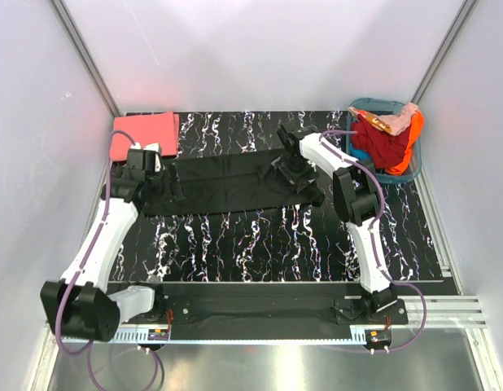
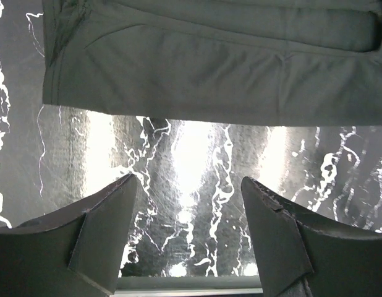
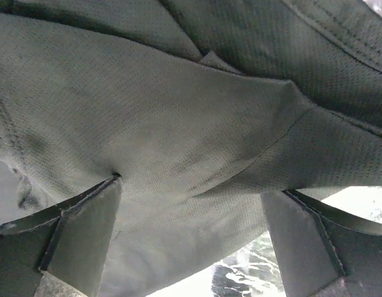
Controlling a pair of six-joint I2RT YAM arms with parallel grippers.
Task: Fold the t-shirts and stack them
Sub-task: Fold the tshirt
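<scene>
Both wrists: black t-shirt (image 2: 209, 62) | top alone: coral-pink t-shirt (image 1: 144, 133), teal basket (image 1: 380, 103)

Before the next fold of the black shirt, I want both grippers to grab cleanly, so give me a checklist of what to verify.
1. Is the left gripper open: ok.
2. Edge of the black shirt inside the left gripper: not ok; its hem lies ahead of the fingertips, with bare table between.
3. Is the right gripper open: ok.
4. Cloth at the right gripper: ok; it spans the gap between the fingers.
5. Is the black shirt lying as a flat strip: ok, seen from above.
6. Is the coral-pink shirt folded at the far left corner: ok.
</scene>
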